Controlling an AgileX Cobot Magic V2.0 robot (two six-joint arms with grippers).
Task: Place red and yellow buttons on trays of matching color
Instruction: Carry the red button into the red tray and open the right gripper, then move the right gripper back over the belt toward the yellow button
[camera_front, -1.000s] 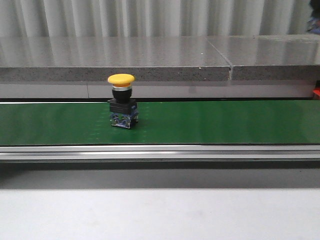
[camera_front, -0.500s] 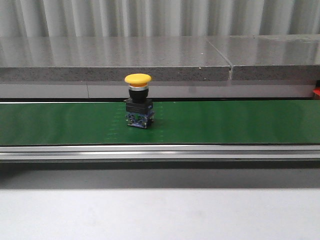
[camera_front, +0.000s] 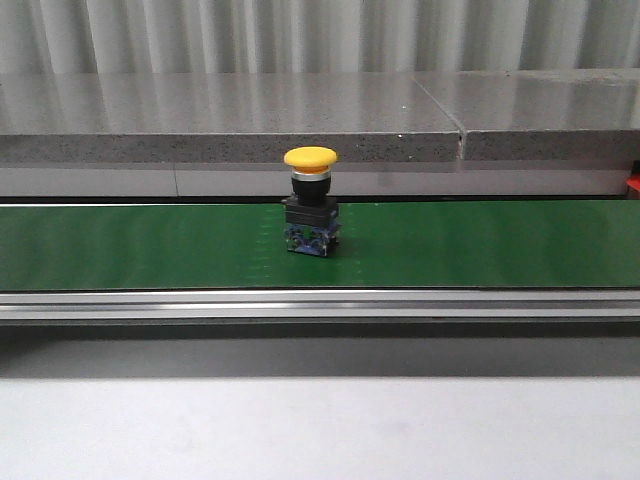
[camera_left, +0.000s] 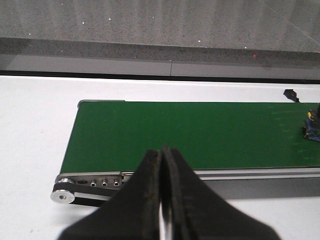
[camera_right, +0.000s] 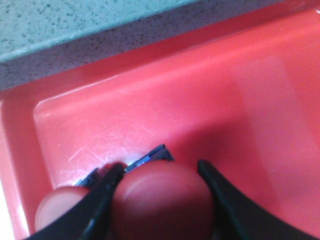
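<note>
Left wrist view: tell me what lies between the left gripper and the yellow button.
Only bare green belt between the left gripper and the yellow button at the picture's edge.

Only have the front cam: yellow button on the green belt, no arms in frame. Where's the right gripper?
Observer: The right gripper is above the red tray, with one finger on each side of a red button cap.
Operator: Clamped or let go?
Observer: Can't tell from the wrist view. What looks like a second red button lies in the tray right beside it.
Operator: And the left?
Observer: The left gripper is shut and empty, near the roller end of the belt.
</note>
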